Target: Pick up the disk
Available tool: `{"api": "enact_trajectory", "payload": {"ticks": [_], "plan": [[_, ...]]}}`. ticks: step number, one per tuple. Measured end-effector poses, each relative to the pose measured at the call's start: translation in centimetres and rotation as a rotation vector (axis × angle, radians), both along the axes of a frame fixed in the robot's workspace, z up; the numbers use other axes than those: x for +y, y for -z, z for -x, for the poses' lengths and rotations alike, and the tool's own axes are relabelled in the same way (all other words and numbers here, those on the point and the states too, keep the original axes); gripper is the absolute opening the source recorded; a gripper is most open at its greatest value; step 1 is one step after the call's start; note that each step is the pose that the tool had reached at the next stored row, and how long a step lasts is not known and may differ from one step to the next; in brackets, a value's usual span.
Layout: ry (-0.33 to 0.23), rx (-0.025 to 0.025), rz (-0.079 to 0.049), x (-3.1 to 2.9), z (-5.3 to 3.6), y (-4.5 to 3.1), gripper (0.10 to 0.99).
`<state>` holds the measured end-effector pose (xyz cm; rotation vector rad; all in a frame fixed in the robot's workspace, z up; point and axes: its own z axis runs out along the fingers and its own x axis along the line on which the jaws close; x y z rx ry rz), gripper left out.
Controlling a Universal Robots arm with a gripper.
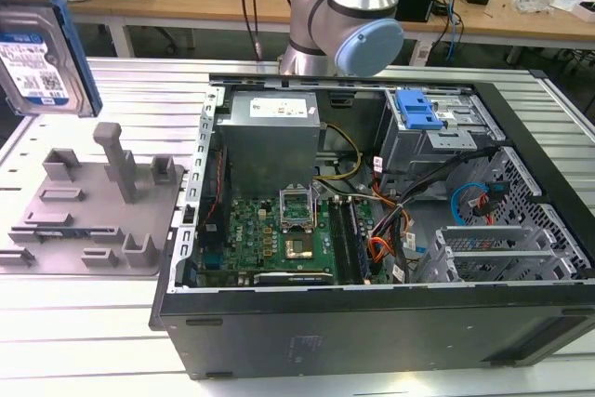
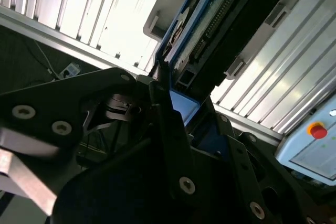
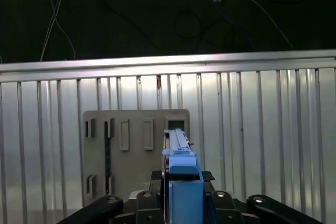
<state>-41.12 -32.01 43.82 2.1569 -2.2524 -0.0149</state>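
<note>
Disk (image 1: 39,58) aloft above grey fixture (image 1: 93,206), ribbed aluminium table (image 1: 84,341).

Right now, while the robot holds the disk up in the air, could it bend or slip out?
Bending seems unlikely: the disk looks like a stiff metal slab. It is probably heavy for its size. Slipping is possible, since it hangs above the grey fixture gripped at one end, where the gripper clamps its smooth blue rail.

Silver-metal hard drive with blue side rails (image 1: 42,58) hangs above the ribbed aluminium table (image 1: 93,323), over the grey plastic fixture with upright posts (image 1: 93,211). The fixture lies on the table at the exterior view's left of the open black computer case (image 1: 372,323). Grey robot arm (image 1: 349,16) stands behind the case.
</note>
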Motion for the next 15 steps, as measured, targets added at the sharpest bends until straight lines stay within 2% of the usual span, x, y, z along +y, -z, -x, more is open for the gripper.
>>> {"api": "enact_trajectory", "payload": {"ticks": [2, 4, 5, 6, 7, 15], "plan": [[0.000, 0.0000, 0.000, -0.16, 0.00, -1.16, 0.369], [0.000, 0.0002, 0.000, -0.48, -0.01, -3.46, 0.369], [0.000, 0.0001, 0.000, -0.58, 0.00, -4.22, 0.369], [-0.001, 0.0002, 0.000, -0.75, -0.01, -5.31, 0.369], [-0.001, 0.0000, 0.000, -0.80, -0.01, -5.51, 0.369], [-0.001, 0.0001, 0.000, -0.86, -0.01, -5.51, 0.369]]}}
